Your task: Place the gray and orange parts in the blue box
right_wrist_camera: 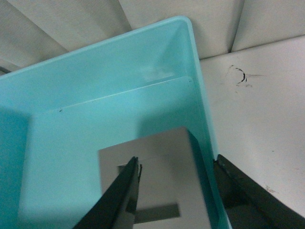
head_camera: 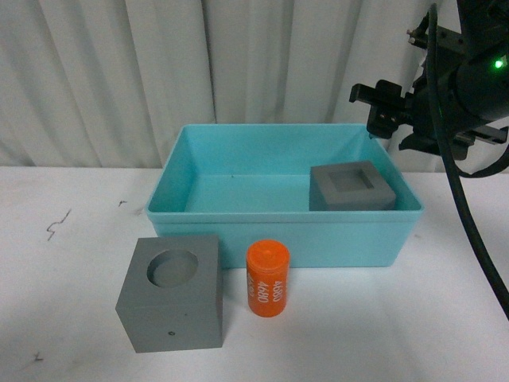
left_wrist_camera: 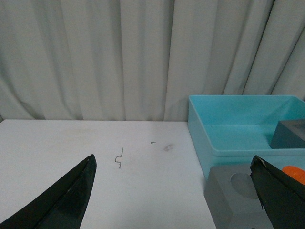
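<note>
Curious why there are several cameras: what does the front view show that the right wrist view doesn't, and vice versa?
Only the front view: the round-recess gray cube and the orange cylinder, on the table outside the blue box. Only the right wrist view: a dark scribble beyond the box's wall. Both: the box, the square-recess gray cube inside it, and the open right claw.

Two gray cubes are in view: the round-recess cube (head_camera: 171, 294) and the square-recess cube (head_camera: 351, 188). There is one orange cylinder (head_camera: 267, 279), so three parts in all, plus one blue box (head_camera: 278, 235) and one white table (head_camera: 398, 334). Two grippers show, the left gripper (left_wrist_camera: 172, 161) and the right gripper (right_wrist_camera: 177, 161), each with two black fingers (left_wrist_camera: 62, 200).
</note>
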